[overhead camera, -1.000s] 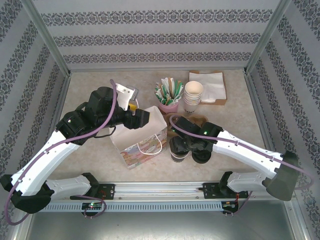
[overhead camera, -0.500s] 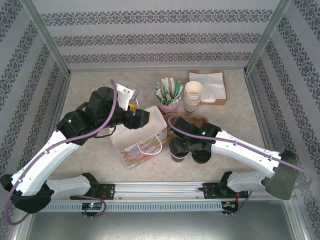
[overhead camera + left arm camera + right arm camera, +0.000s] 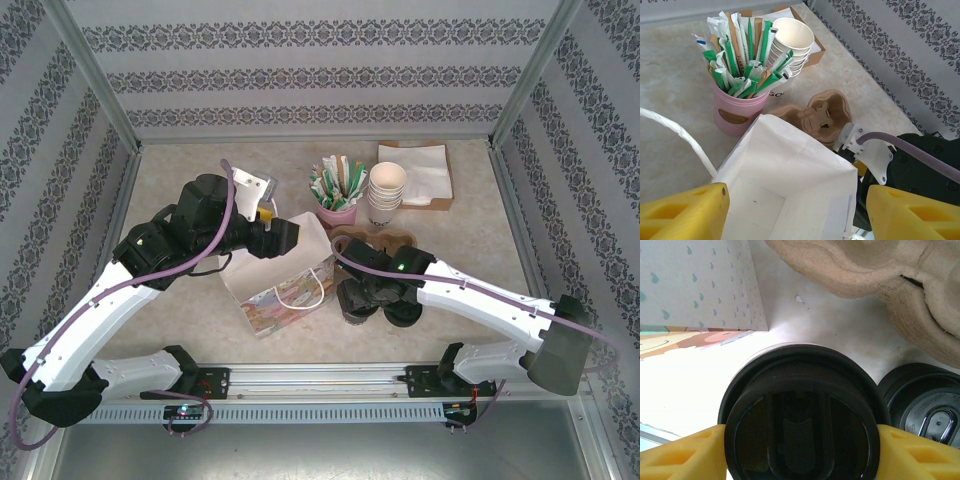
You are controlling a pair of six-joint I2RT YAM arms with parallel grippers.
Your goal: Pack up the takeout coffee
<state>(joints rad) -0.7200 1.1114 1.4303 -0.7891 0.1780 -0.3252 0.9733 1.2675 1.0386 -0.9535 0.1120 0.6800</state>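
right wrist: takeout coffee (image 3: 802, 415) lid cut by bottom edge, cup wall hidden beneath | my right gripper (image 3: 801, 452) fingers cut off behind their tips | loose lid (image 3: 927, 405) cropped at right edge | left wrist: bag (image 3: 790, 165) lower part cut off

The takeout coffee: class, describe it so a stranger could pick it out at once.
Find the white paper bag mid-table; the takeout coffee stands just right of it, between the right end effector's jaws. Unlike the loose black lid beside it, its lid tops a cup; the stacked cups behind are lidless.
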